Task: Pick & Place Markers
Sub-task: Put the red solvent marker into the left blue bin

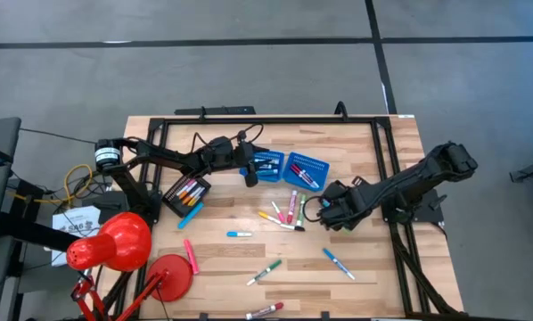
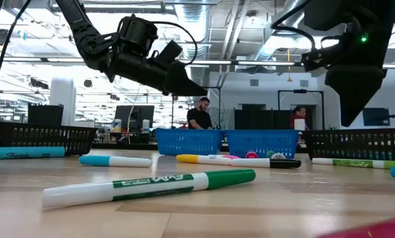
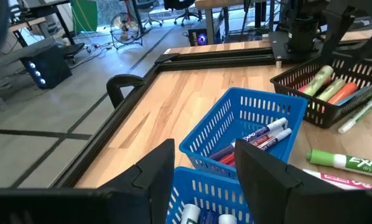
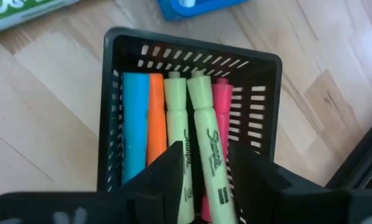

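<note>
Several markers [image 1: 289, 209] lie loose on the wooden table, among them a green one [image 2: 151, 186] near the front. My right gripper [image 4: 204, 155] points down over a black tray [image 4: 117, 93], open. In the tray lie blue, orange, yellow-green and pink markers side by side. One yellow-green marker [image 4: 206, 124] lies in the tray right below the gap between the fingers. My left gripper [image 3: 201, 165] hangs open over the left of two blue baskets [image 3: 236, 118], nothing between its fingers. Both baskets hold markers.
A second black tray [image 1: 186, 192] with markers stands at the table's left, near the left arm. A red lamp [image 1: 115, 242] stands at the front left corner. A black frame [image 1: 387, 169] runs around the table. There is free room between the loose markers near the front.
</note>
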`<action>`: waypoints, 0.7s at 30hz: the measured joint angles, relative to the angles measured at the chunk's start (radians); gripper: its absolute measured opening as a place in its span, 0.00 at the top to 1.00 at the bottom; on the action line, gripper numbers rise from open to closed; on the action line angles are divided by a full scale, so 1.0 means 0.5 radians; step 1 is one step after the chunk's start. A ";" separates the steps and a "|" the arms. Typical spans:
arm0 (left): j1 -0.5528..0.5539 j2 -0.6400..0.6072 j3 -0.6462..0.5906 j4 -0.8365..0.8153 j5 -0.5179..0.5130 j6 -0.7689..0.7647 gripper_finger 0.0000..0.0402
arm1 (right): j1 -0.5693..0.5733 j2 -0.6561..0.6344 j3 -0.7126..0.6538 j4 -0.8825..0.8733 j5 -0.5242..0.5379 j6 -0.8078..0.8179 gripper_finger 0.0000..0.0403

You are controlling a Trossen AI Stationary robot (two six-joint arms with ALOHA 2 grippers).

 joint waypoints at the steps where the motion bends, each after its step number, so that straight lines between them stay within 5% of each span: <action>1: -0.004 0.000 0.000 0.000 -0.001 -0.011 0.59 | -0.001 0.000 0.001 0.003 0.000 0.000 0.68; 7: -0.072 0.000 0.000 0.001 0.039 -0.020 0.59 | 0.004 0.001 0.022 0.126 -0.004 -0.008 0.62; 13: -0.243 0.000 0.000 0.001 0.511 -0.246 0.59 | 0.066 0.001 0.164 0.273 0.005 -0.157 0.59; 17: -0.424 0.000 -0.001 0.000 0.816 -0.458 0.59 | 0.164 0.004 0.189 0.648 0.009 -0.389 0.59; 21: -0.631 0.000 -0.002 -0.001 0.905 -0.477 0.59 | 0.308 0.060 0.165 1.267 0.009 -0.756 0.59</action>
